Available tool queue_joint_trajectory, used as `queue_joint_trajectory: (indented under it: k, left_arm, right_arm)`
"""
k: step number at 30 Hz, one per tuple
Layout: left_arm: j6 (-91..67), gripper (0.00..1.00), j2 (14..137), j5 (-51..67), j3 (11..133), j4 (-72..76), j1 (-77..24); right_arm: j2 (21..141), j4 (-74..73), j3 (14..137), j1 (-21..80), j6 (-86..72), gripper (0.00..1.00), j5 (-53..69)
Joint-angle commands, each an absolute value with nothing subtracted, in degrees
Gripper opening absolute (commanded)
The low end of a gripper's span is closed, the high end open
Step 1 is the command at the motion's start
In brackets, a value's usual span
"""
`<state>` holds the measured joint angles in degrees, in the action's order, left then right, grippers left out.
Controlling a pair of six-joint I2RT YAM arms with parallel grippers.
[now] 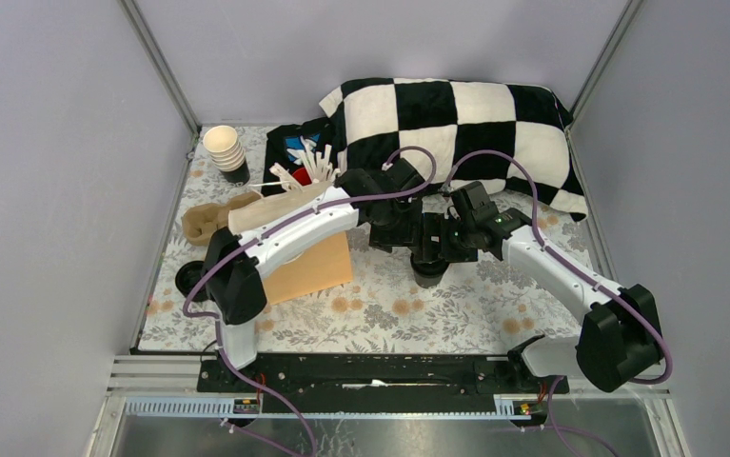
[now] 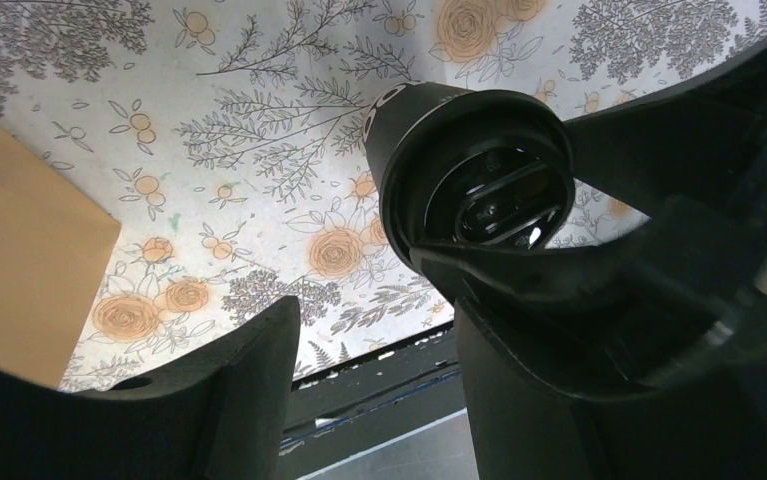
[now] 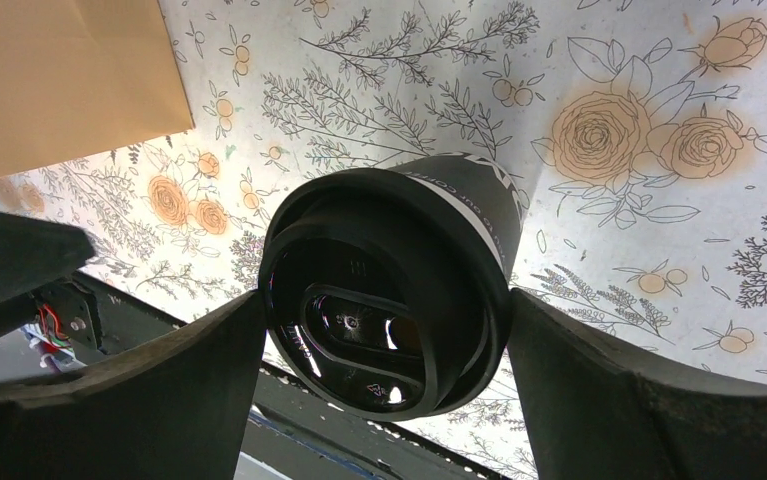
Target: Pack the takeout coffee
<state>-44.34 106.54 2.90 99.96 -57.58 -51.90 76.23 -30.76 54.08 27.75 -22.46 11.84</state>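
1. The takeout coffee (image 3: 384, 300) is recorded upright on the floral bench (image 1: 389, 314), near its middle, with the black lid fitted.
2. The cup is noted to the right of a tan paper bag (image 1: 308, 271) and apart from it.
3. The right claw (image 3: 387, 300) is brought over the lid from above. One finger is seen at each side of the rim, and neither grips it yet. The cup is taken to be not yet pinched, the claw still spread wide.
4. The left claw (image 2: 374, 330) is seen spread, with nothing between its fingers. It is held just beside the cup, on the bag side.
5. At the back left, a stack of pale cups (image 1: 225, 148), a red cup of white sticks (image 1: 305, 171) and a cardboard cup carrier (image 1: 210, 219) are noted, well apart from the coffee.
6. A checkered cushion (image 1: 456, 133) is seen along the back edge.
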Motion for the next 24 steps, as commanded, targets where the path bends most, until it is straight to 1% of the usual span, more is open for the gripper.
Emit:
queue_joint_trajectory:
  k: [1,6,15,21,24]
  left_arm:
    - [-42.29,0.62,101.85,0.27,106.25,-62.45,-52.16]
    - [-41.84,0.65,98.61,-1.18,110.13,-64.95,-51.87]
    - [-37.76,0.81,96.81,4.26,123.23,-65.04,-50.98]
    - [-36.12,0.83,95.15,7.29,124.99,-65.04,-47.46]
    - [-34.78,0.85,93.71,7.32,124.3,-63.89,-45.97]
  right_arm:
    - [77.4,-38.92,53.44,27.81,-20.73,0.93,4.98]
    - [74.67,-43.6,57.2,27.85,-19.89,0.99,4.7]
    - [75.84,-53.45,68.94,27.9,-16.06,1.0,4.7]
    - [78.32,-57.73,74.04,30.41,-17.62,1.0,1.97]
    - [81.11,-59.41,76.13,33.94,-21.23,1.0,-3.94]
